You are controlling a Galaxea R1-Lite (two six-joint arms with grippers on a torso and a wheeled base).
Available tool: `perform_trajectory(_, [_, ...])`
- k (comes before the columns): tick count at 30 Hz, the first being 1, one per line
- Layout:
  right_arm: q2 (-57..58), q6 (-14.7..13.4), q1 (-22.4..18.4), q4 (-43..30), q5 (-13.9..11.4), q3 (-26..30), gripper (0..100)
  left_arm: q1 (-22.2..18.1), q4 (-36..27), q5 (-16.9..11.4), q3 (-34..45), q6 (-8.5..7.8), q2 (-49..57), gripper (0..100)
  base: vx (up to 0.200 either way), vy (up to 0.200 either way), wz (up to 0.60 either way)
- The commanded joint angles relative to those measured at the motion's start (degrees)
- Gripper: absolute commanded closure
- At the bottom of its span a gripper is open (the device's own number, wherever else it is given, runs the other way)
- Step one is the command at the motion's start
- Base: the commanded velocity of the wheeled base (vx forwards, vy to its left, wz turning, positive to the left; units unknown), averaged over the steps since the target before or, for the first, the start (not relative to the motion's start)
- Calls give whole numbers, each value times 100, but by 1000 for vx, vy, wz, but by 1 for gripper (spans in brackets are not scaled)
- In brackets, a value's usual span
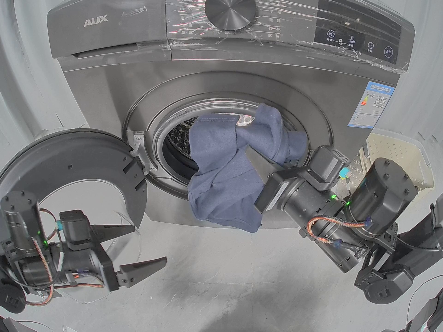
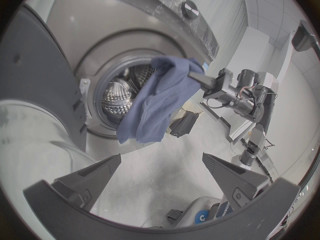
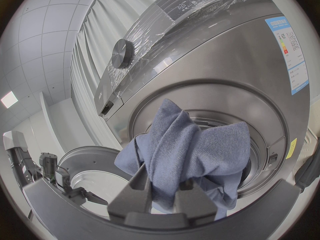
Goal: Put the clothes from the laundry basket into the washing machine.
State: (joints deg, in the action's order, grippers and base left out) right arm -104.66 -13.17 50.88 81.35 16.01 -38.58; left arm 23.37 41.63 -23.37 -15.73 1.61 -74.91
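Observation:
A dark blue garment (image 1: 230, 171) hangs in front of the washing machine's round opening (image 1: 177, 141), its top level with the upper rim and its lower end drooping below the drum mouth. My right gripper (image 1: 249, 151) is shut on the garment (image 3: 186, 150), pinching a bunch of cloth between its fingers (image 3: 140, 187). From the left wrist view the garment (image 2: 160, 97) drapes across the right half of the drum (image 2: 116, 97). My left gripper (image 1: 138, 250) is open and holds nothing, low at the left beside the swung-open door (image 1: 69, 162).
The washing machine (image 1: 115, 84) is grey, with a dial (image 1: 230, 6) on top. Its door stands wide open at the left. A cream laundry basket (image 1: 406, 157) stands right of the machine, behind my right arm. Pale floor (image 1: 221, 273) lies in front.

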Motion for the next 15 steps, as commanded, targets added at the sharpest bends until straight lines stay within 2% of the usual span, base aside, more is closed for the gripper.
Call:
perform_trajectory(1, [68,-46,18,13,17,-26,100,238,302,87,-343,85,-1201,0,0,0,0])
perform_trajectory(5, [112,-46,62,13,-1,0,100,344,513,87,-563,191,-1799,0,0,0,0])
perform_trajectory(10, [130,-37,115,21,-19,9,100,344,1005,96,-783,226,-2432,0,0,0,0])
perform_trajectory(15, [130,-37,185,92,-27,97,100,344,1242,140,-994,296,-2862,0,0,0,0])
